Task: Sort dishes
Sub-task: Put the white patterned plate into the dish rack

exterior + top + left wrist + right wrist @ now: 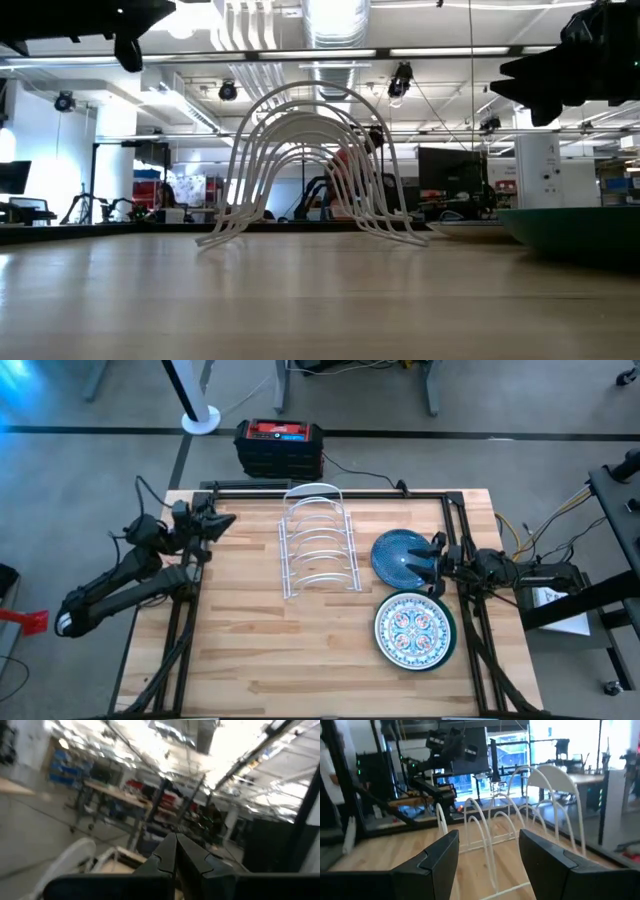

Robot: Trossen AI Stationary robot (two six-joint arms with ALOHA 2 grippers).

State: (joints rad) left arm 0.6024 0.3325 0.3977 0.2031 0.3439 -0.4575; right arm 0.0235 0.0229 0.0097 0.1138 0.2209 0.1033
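High view: a pale butcher-block wooden desk (pixel 250 650) with a black frame carries a white wire rack of arched loops (pixel 320 545) at its middle, with a plain white round dish (pixel 313 490) standing upright in the rack's far slot. Right of the rack lies a glossy blue speckled round dish (pixel 397 556), flat on the wood; nearer the front edge, a white round dish with a colourful floral pattern (pixel 413 630) sits on top of a solid green dish (pixel 449 645), of which only a dark rim shows. The right gripper (pixel 434 563) hangs at the blue dish's right edge, jaws spread and holding nothing. The left gripper (pixel 222 520) waits over the desk's far left corner, jaws closed. Behind the desk sits a black box with a red top — its label is too small to read.

Low view: the rack's glossy wire arches rise from the wood grain; the green dish's rim (pixel 580 232) shows at right.

Left wrist view: dark jaws pressed together, blurred room beyond.

Right wrist view: two dark fingers (pixel 440 857) stand apart, facing the rack (pixel 490 835) and white dish (pixel 555 782)
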